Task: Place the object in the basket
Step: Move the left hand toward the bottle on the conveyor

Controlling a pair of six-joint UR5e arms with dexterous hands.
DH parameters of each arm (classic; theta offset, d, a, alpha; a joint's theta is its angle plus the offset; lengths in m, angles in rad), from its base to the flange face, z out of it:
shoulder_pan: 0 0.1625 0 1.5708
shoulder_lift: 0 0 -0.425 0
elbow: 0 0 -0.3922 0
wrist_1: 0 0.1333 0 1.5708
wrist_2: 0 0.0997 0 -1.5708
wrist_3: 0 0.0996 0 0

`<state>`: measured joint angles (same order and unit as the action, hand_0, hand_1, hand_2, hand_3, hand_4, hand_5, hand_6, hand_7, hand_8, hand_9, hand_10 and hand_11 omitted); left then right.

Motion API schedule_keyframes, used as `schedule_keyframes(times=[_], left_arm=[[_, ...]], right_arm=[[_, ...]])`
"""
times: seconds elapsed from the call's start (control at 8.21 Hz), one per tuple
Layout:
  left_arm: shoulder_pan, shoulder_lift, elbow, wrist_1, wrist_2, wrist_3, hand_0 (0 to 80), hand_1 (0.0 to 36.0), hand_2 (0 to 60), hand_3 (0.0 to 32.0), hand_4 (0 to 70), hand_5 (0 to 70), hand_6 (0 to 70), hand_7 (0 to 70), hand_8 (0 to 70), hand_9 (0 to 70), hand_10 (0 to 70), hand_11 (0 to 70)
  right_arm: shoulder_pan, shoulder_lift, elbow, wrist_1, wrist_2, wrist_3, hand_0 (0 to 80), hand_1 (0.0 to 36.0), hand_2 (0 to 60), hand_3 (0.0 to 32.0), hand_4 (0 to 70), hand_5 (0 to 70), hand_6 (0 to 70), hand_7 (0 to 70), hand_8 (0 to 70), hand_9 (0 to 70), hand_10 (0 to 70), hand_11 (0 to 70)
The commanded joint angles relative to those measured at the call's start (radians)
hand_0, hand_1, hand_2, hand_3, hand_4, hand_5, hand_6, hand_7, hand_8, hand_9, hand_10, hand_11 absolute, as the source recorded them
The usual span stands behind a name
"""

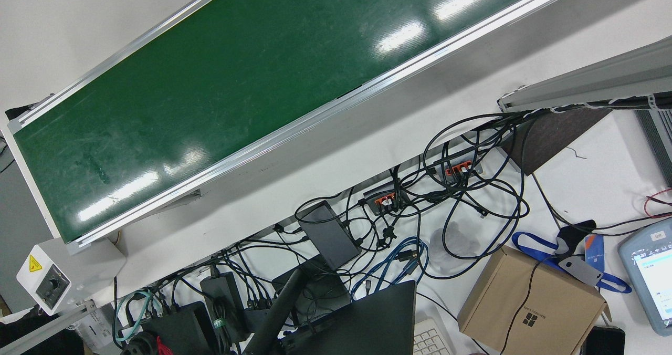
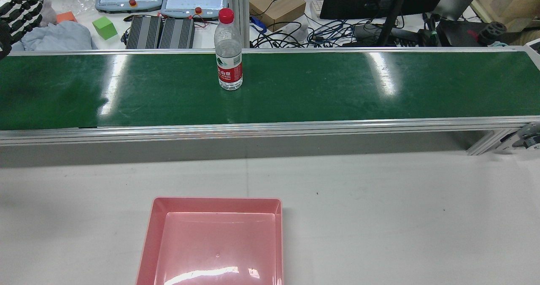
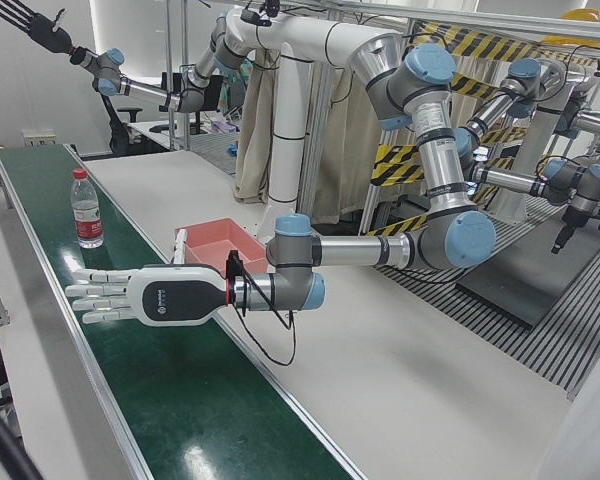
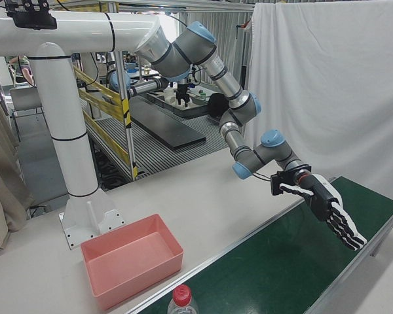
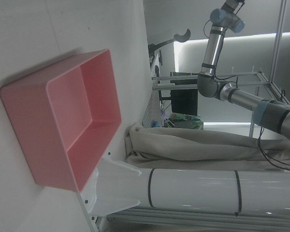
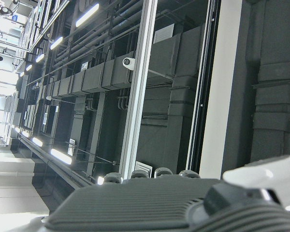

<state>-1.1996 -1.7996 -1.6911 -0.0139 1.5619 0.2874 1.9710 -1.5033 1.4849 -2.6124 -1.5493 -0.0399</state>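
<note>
Left hand (image 4: 327, 209) hovering over one end of belt (image 2: 337, 87), fingers splayed, holding nothing; right hand (image 3: 145, 297) hovering over belt's other end, likewise spread and empty. Pink basket (image 2: 215, 199) sitting beside belt. Bottle (image 2: 228, 53) standing upright mid-belt. Being tall and probably light, it is risking toppling and rolling off belt under a sideways finger knock.

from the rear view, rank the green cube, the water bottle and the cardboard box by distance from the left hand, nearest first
Measured from the left hand, at the view's far left:
1. Small green cube, on the white table beyond the belt, left side.
2. Clear plastic water bottle with a red cap, upright mid-belt.
3. Brown cardboard box, beyond the belt, right of the bottle.
</note>
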Motion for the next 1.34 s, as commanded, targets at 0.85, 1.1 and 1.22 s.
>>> schedule_keyframes(times=[0.85, 1.1, 1.22], left_arm=[[0.274, -0.093, -0.068, 0.121, -0.244, 0.104, 48.5, 0.0, 0.0, 3.8, 0.0, 11.1, 0.0, 0.0, 3.4, 1.8, 0.9, 2.0], [0.284, -0.116, -0.064, 0.120, -0.259, 0.111, 48.2, 0.0, 0.0, 2.6, 0.0, 11.1, 0.0, 0.0, 3.9, 2.7, 0.8, 1.9], [0.284, -0.118, -0.064, 0.118, -0.288, 0.113, 48.2, 0.0, 0.0, 2.6, 0.0, 11.2, 0.0, 0.0, 4.1, 3.0, 1.0, 2.1]], right_arm=[[-0.001, 0.000, 0.000, 0.000, 0.000, 0.000, 0.0, 0.0, 0.0, 0.0, 0.0, 0.0, 0.0, 0.0, 0.0, 0.0, 0.0, 0.0], [0.000, 0.000, 0.000, 0.000, 0.000, 0.000, 0.0, 0.0, 0.0, 0.0, 0.0, 0.0, 0.0, 0.0, 0.0, 0.0, 0.0, 0.0], [0.000, 0.000, 0.000, 0.000, 0.000, 0.000, 0.0, 0.0, 0.0, 0.0, 0.0, 0.0, 0.0, 0.0, 0.0, 0.0, 0.0, 0.0]])
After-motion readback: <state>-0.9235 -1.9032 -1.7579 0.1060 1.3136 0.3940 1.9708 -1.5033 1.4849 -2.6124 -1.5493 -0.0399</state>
